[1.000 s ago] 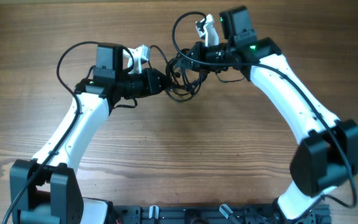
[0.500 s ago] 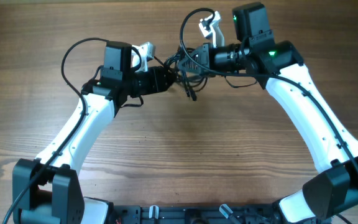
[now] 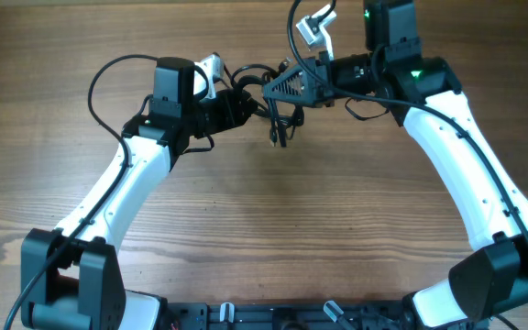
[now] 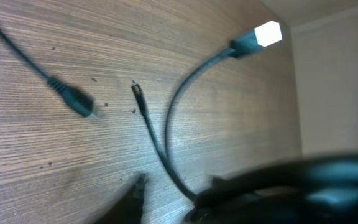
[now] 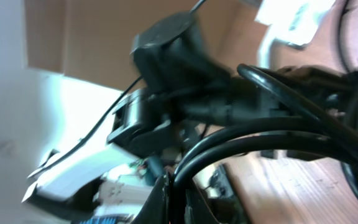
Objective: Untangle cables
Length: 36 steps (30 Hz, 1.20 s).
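Cables (image 3: 279,124): knotted between your grippers — none freed
Right gripper (image 3: 275,88): clenched on cables
Left gripper (image 3: 248,103): cannot tell

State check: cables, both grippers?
cables: tangled, held between both grippers, loose ends dangling above the table
left gripper: closing on cables
right gripper: shut on cables
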Motion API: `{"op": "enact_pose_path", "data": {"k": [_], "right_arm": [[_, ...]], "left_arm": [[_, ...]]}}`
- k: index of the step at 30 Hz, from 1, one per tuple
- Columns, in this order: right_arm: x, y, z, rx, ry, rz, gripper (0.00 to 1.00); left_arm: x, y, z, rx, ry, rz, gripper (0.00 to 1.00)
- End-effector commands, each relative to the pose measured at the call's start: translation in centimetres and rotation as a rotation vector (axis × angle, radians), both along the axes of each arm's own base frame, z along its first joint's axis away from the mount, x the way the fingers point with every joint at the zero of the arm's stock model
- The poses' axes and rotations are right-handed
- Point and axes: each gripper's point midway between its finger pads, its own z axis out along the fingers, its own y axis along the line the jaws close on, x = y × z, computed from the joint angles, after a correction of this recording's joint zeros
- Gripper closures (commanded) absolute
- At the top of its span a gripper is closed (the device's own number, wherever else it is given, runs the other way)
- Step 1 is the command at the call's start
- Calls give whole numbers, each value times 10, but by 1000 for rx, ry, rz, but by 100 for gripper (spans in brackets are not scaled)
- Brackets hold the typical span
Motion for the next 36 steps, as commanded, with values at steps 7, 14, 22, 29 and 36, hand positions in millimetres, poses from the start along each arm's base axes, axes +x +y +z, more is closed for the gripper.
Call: {"op": "enact_pose_path", "data": {"k": [7,14,22,29,36], "right_arm": [[59,-45,-57,-462,-110,-457,96],[32,-45,-100,-803,-152,-497,96],[15,-26,-100,-778,-264,-308,53],[29,-12,-83,-678,-283,-357,33],[46,14,-87,-552,-199,-380,44]], "left_arm": [[-1,4,-9,22,47,29,96],[-7,11,-14,36,68,1,94],[-20,33,-28,32,190,41,96],[-40,13,-16,-95,247,-65,96],[-48,7,-12,-134,267,-106,96]]}}
